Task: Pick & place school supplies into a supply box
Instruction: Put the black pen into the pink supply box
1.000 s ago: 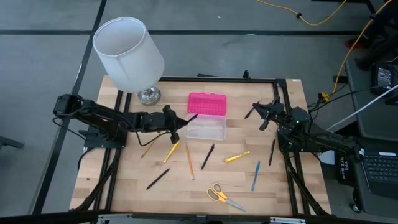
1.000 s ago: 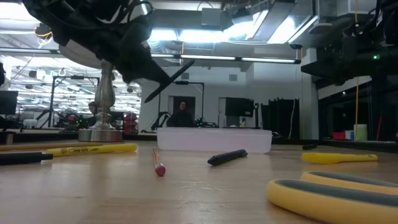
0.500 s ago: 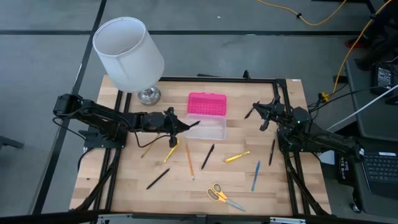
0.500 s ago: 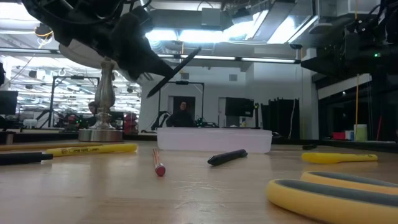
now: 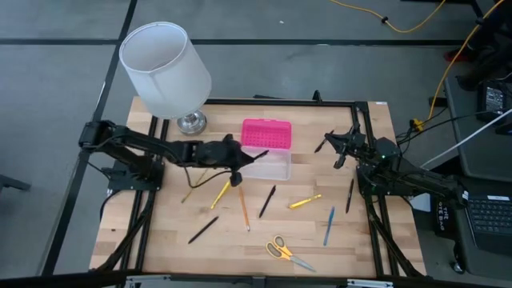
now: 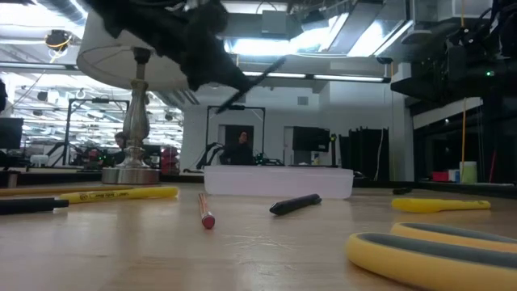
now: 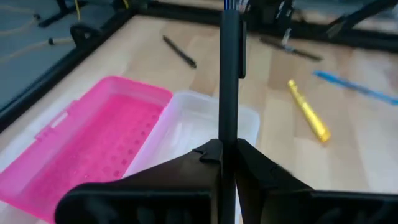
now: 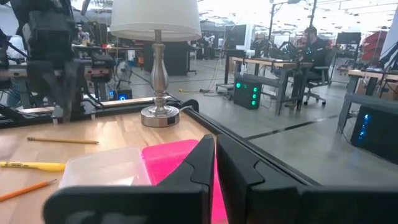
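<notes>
The left gripper [image 5: 234, 158] has been travelling toward the supply box [image 5: 265, 164] over the last second, and it is now hanging over the box's near-left edge, where earlier it was stopping short beside it. Its fingers [image 7: 205, 163] are clamping a black pen [image 7: 229, 74], which is pointing out past them over the clear tray. In the low view the pen [image 6: 257, 79] is riding higher and farther along than a moment ago, slanting up above the box [image 6: 279, 180]. That probably means the carry is nearly done and the drop is the step coming up; the pen's free end is already reaching over the tray, so a little more travel and a lowering should let it fall inside rather than across the rim.

The right gripper [image 5: 337, 150] is waiting well to the right of the box, and its fingers are pressed together with nothing between them.

The box is sitting near the back middle of the table [image 5: 160, 232], clear tray toward the front and pink lid [image 5: 266, 133] folded open behind it, just right of the lamp [image 5: 166, 68]. The tray is looking empty in the left wrist view.

Most supplies are lying loose in front of the box: a yellow pen [image 5: 221, 194], an orange pencil [image 5: 243, 206], a black pen [image 5: 267, 202], a yellow marker [image 5: 305, 201], a blue pen [image 5: 329, 226] and scissors [image 5: 285, 252] nearest the front edge.
</notes>
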